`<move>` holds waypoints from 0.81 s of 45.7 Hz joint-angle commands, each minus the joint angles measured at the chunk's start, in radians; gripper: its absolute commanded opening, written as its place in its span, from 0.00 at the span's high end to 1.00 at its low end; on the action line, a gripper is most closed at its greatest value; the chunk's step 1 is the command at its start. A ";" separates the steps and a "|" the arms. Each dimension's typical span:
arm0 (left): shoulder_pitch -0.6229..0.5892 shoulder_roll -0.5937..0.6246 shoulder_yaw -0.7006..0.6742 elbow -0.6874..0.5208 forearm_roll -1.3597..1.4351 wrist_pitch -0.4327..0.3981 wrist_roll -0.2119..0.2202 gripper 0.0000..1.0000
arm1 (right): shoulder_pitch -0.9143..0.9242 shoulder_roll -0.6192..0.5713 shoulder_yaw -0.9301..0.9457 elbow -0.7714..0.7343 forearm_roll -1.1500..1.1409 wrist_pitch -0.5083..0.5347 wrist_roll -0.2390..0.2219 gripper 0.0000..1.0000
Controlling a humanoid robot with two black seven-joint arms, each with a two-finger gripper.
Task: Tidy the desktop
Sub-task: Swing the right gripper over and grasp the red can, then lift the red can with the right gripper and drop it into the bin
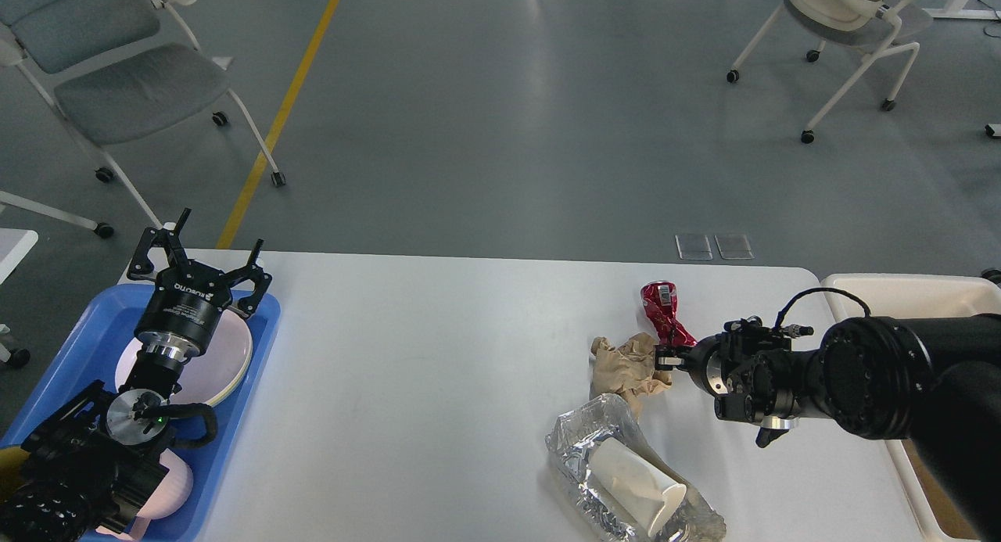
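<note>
My right gripper (671, 354) is clamped on the lower end of a crushed red can (663, 317), which tilts up and away from the jaws above the desktop (422, 370). The desktop lies beneath both my grippers, spanning most of the lower view. Crumpled brown paper (626, 367) sits just beside the can. A foil bag (583, 456) holding a white paper cup (637, 483) lies nearer me. My left gripper (205, 246) hangs spread apart over the blue tray (78, 339) and a white plate (223, 362).
</note>
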 commanded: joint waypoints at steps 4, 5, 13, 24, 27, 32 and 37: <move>0.000 0.000 0.000 0.000 0.000 0.000 0.000 0.04 | 0.060 -0.015 0.031 0.050 -0.006 -0.012 0.002 0.55; 0.000 0.000 0.000 0.000 0.000 0.000 0.000 0.04 | 0.082 -0.024 0.038 0.072 -0.008 -0.014 0.003 0.55; 0.000 0.000 0.000 0.000 0.000 0.000 0.000 0.04 | 0.321 -0.190 0.130 0.306 -0.018 -0.012 0.012 0.55; 0.000 0.000 0.000 0.000 0.000 0.000 0.000 0.04 | 0.735 -0.409 0.176 0.612 -0.061 0.021 0.014 0.55; 0.000 0.000 0.000 0.000 0.000 0.000 0.000 0.04 | 0.829 -0.442 0.176 0.646 -0.063 0.057 0.014 0.55; 0.000 0.000 0.000 0.000 0.000 0.000 0.000 0.04 | 0.922 -0.478 0.179 0.656 -0.061 0.118 0.014 0.55; 0.000 0.000 0.000 0.000 0.000 0.000 0.000 0.04 | 0.915 -0.494 0.157 0.635 -0.057 0.109 0.008 0.55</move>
